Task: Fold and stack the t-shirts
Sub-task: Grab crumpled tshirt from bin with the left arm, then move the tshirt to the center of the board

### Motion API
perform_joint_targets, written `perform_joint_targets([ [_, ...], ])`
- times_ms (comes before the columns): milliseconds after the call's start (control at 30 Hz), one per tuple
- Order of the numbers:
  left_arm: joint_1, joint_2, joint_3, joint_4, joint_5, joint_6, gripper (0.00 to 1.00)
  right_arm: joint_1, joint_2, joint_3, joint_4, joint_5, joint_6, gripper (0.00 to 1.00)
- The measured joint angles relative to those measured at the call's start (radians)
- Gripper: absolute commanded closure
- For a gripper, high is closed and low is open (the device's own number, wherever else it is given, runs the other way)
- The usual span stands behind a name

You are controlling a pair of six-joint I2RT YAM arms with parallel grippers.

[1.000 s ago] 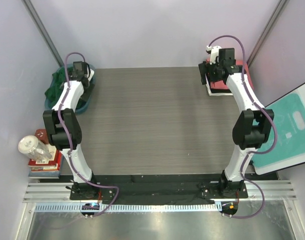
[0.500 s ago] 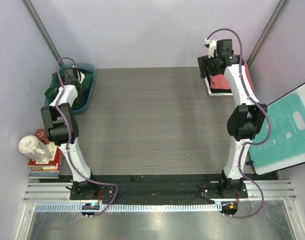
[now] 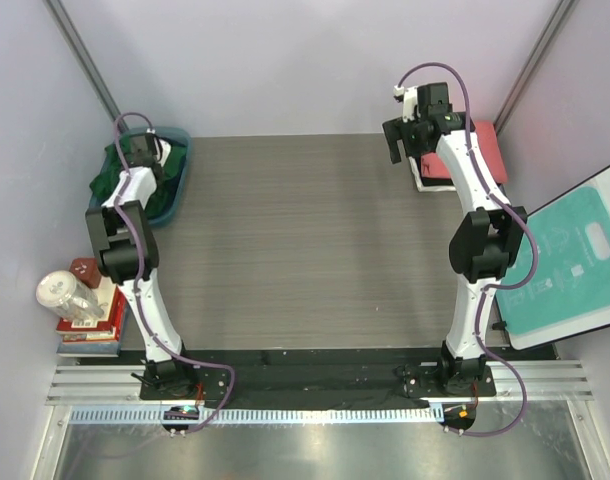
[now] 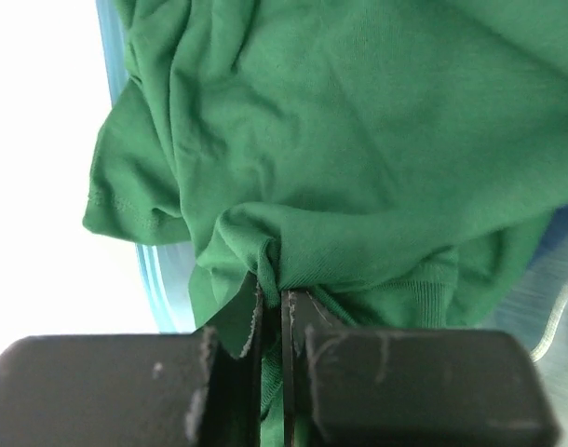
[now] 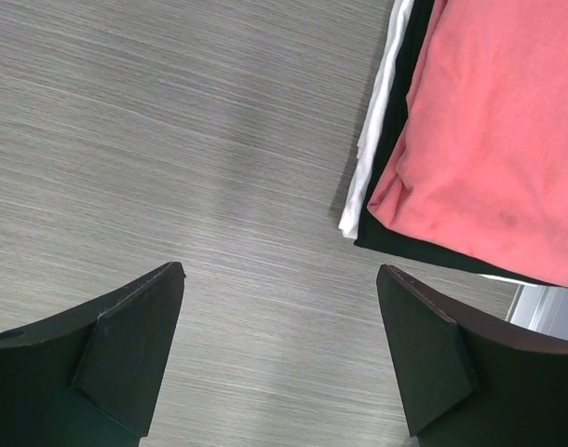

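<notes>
The green tee (image 4: 358, 140) is found bunched in the tub (image 3: 180, 175) at the far left corner of the surface (image 3: 305, 250), with part of it draped over the tub's rim. The left tool (image 4: 272, 303) is clenched on this tee: a small fold of the fabric, close to a hemmed edge, is pinched between the two fingers, which are brought almost together. In the top view the left arm is seen stretched to that corner, with the left tool (image 3: 137, 152) placed over the tub. The right tool (image 5: 279, 270) is held released, its jaws spread wide, and nothing is caught between them; only bare surface is seen beneath it. A folded stack is set near the far right corner, just beside this tool and not touched by it. The stack is topped by the coral tee (image 5: 489, 140), under which the black tee (image 5: 405, 121) is laid, and the white tee (image 5: 382, 102) is placed at the bottom, its edge shown along the stack's side. A board (image 3: 575, 260) is leaned beyond the right edge.
</notes>
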Motion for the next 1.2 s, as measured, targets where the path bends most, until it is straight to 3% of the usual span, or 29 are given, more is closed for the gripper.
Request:
perform_joint_targets([
  [267, -0.059, -0.232, 0.011, -0.084, 0.119, -0.085, 1.00, -0.001, 0.000, -0.011, -0.006, 0.004, -0.018, 0.10],
  [433, -0.137, -0.378, 0.125, -0.110, 0.166, -0.126, 1.00, -0.001, 0.000, -0.011, -0.007, 0.003, -0.019, 0.10],
  [767, -0.303, -0.502, 0.163, -0.136, 0.288, -0.126, 1.00, -0.001, 0.000, -0.038, 0.000, 0.005, -0.036, 0.11],
  [1000, -0.356, -0.511, 0.184, -0.192, 0.644, -0.238, 1.00, -0.001, -0.052, -0.151, 0.068, 0.059, -0.045, 0.10],
  [1167, -0.466, -0.427, 0.382, -0.192, 0.930, -0.417, 1.00, -0.001, -0.091, -0.190, 0.139, 0.124, -0.036, 0.09],
  [1200, -0.493, -0.402, 0.423, -0.171, 0.987, -0.473, 0.70, -0.001, -0.100, -0.192, 0.152, 0.133, -0.031, 0.09],
])
